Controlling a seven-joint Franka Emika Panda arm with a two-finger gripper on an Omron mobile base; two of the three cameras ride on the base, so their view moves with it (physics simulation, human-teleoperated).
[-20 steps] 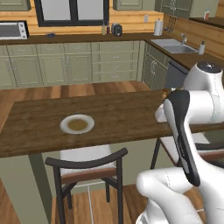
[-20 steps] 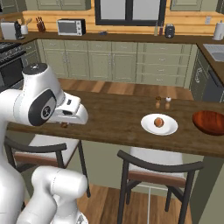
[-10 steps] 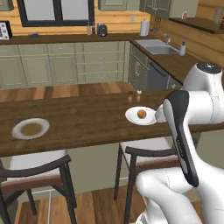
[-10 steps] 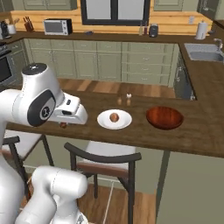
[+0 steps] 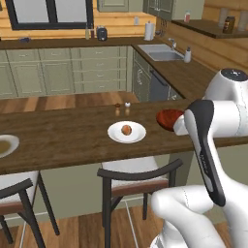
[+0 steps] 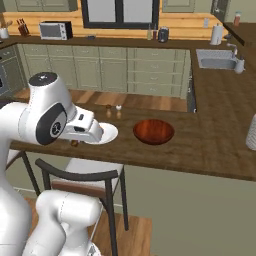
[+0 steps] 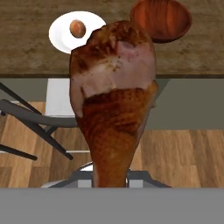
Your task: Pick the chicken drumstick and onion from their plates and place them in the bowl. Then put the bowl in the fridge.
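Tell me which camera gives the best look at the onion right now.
The left base view: the onion sits unobstructed in the middle of its white plate. The hand view also shows it on the plate, but small and near the top, beside the drumstick. In the right base view the arm covers that part of the plate.

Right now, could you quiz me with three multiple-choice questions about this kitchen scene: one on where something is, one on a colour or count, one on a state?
1. Where is the onion?
A. in the bowl
B. on a white plate
C. on the floor

2. What colour is the bowl?
A. reddish-brown
B. blue
C. white

3. What is the hand doing?
A. open and empty
B. shut on the onion
C. shut on the chicken drumstick

Answers:
1 B: the onion sits on the plate on the counter.
2 A: the bowl looks like reddish wood.
3 C: the chicken drumstick rises from the hand, close to the camera.
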